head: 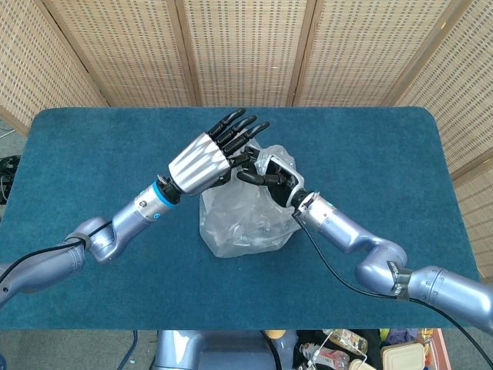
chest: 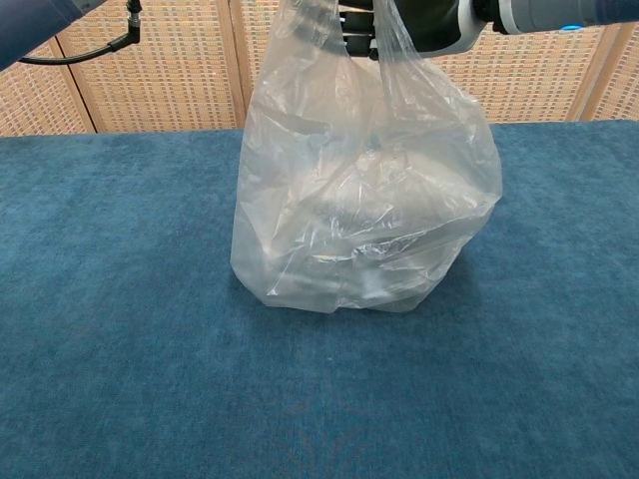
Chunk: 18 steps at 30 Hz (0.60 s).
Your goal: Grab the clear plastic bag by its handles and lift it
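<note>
The blue table (head: pixel 92 146) carries one clear plastic bag (chest: pixel 359 200), which stands upright near the table's middle with its base resting on the cloth, as the chest view shows; there are two arms and two hands, one bag, and some pale contents inside the bag too blurred by the film to count or name; the bag serves as the landmark for the rest; the left hand (head: pixel 209 154) hangs above the bag's top on its left side, its dark fingers (head: pixel 239 127) stretched out and apart, pointing away past the bag's far edge, but its thumb and index finger pinch the bag's top; the right hand (head: pixel 269 176) sits at the bag's top on its right side, fingers curled in among the gathered plastic of the handles (chest: pixel 384 35), though whether both loops are truly caught cannot be told from either view; in the chest view the film rises taut from the bag's shoulders to that hand, which suggests the grasp is being settled and the lift has not begun; by my judgement the step in hand is securing the handles; the next move calls for a firm closing on both loops, then a straight rise so the bag's base leaves the table without swinging or slipping through the fingers.
</note>
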Motion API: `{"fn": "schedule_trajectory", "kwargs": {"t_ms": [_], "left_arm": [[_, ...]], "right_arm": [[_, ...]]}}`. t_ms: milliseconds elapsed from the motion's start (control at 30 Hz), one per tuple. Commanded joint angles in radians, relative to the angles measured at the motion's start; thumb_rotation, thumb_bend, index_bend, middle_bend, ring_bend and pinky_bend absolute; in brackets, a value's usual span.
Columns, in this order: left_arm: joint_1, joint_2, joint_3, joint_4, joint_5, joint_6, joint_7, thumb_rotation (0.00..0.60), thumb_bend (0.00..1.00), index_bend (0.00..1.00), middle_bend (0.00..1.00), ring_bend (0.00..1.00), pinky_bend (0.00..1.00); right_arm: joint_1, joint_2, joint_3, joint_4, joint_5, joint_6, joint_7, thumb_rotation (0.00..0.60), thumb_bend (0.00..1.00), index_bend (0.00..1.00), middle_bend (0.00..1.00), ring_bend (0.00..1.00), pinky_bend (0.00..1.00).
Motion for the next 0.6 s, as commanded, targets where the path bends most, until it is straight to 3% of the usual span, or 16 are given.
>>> {"fn": "schedule_trajectory", "kwargs": {"t_ms": [33,600], "left_arm": [[-0.001,-0.001,0.001,0.0,-0.002,-0.005,0.001,0.6,0.52,0.65,0.0,0.0,0.03],[-0.001,-0.005,-0.01,-0.011,-0.037,-0.043,0.002,0.6,0.5,0.61,0.0,0.0,0.03]], "right_arm": [[-0.005,-0.002,0.008,-0.002,-0.011,-0.005,0.009,0.6,0.0,0.39,0.46,0.35,0.3],[-0.02,-0.005,0.016,-0.014,-0.083,-0.023,0.059,0.6,0.0,0.45,0.59,0.49,0.35]]}}
